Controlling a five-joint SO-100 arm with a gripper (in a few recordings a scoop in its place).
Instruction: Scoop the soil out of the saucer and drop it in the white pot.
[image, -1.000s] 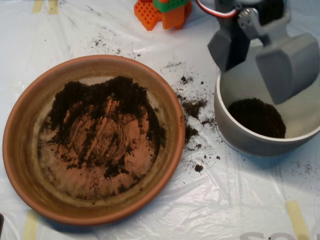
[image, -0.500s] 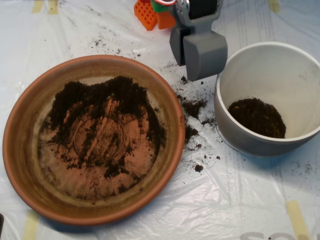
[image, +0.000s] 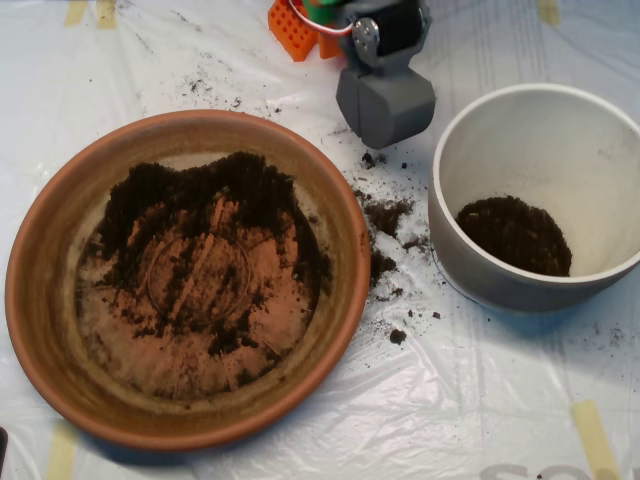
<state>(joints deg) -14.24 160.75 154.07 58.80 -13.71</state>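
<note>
Spillage is the likeliest fault: the scoop (image: 386, 105) hangs at twelve o'clock, between the saucer (image: 40, 250) and the white pot (image: 470, 270), its two halves together as far as the overhead view shows. If it lifts a heaped load, crumbs could drop onto the plastic sheet (image: 500, 400), where loose bits already lie. The thin layer of soil (image: 235, 195) may also slide ahead of the shell instead of gathering. Count: one saucer at nine o'clock, one pot at three o'clock holding a dark patch, one scoop, one orange block (image: 295, 25).

A lab bench: taped plastic sheet (image: 300, 420), orange printed parts (image: 295, 25).
</note>
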